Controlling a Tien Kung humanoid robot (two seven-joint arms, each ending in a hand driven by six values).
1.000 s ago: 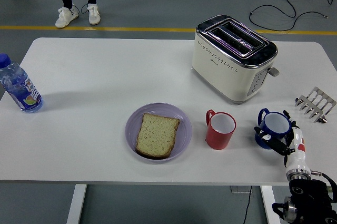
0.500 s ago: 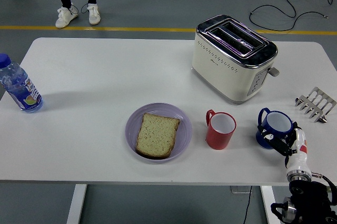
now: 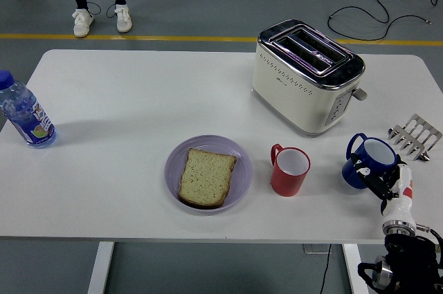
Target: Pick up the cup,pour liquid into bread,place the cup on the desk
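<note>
Head view: the right hand (image 3: 385, 182) reaches in from the lower right corner, its black fingers (image 3: 367, 173) curled around the near side of the blue cup (image 3: 370, 161) and grasping it. The cup tilts a little, its white inside facing up and its handle pointing away toward the toaster (image 3: 304, 76). Whether its base touches the white surface (image 3: 138, 100) or sits just above it cannot be told.

Taking the toaster as the landmark: the blue cup is in front of it and off to the right, just beside a small metal rack (image 3: 415, 137) that lies further right. A red cup (image 3: 289, 170) stands upright in front of the toaster, apart from the blue one. The slice of bread (image 3: 205, 177) lies on a lavender plate (image 3: 239, 162) in front of the toaster and to the left. A water bottle (image 3: 25, 112) stands far to the left, at the surface's edge. Beyond the far edge, a person's legs and white shoes (image 3: 100, 19) stand on the floor.
</note>
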